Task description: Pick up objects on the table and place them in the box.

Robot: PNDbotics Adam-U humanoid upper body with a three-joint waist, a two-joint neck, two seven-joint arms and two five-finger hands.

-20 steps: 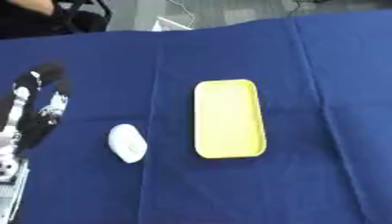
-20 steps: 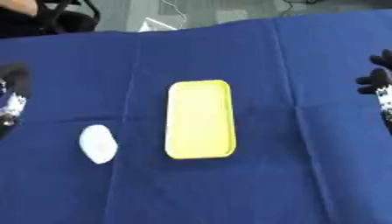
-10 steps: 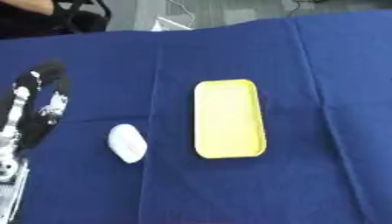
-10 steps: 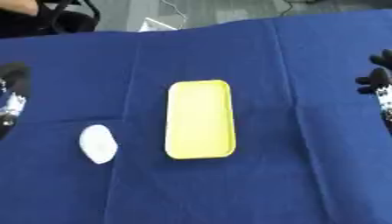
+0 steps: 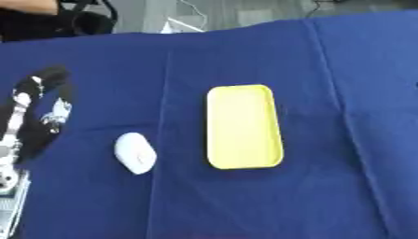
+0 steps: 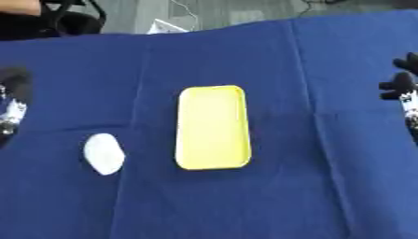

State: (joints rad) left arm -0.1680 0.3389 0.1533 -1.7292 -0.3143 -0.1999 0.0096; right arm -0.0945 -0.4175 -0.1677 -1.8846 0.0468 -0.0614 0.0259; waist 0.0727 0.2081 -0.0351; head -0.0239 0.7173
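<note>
A white oval object lies on the blue cloth that covers the surface, just to the right of the robot's left hand and apart from it. The left hand shows at the left edge, fingers curved over toward the right, holding nothing. To the right of the white object, with a strip of bare cloth between them, lies a yellow box, a shallow rounded rectangle set lengthwise, open and with nothing in it. The white object is near the box's lower left corner and does not touch it. The right hand shows only in the right eye view, at the right edge, well apart from the box; its dark fingertips point left and hold nothing, though whether they are spread or curled cannot be told. No writing or label can be read on the box, the white object or the cloth.
</note>
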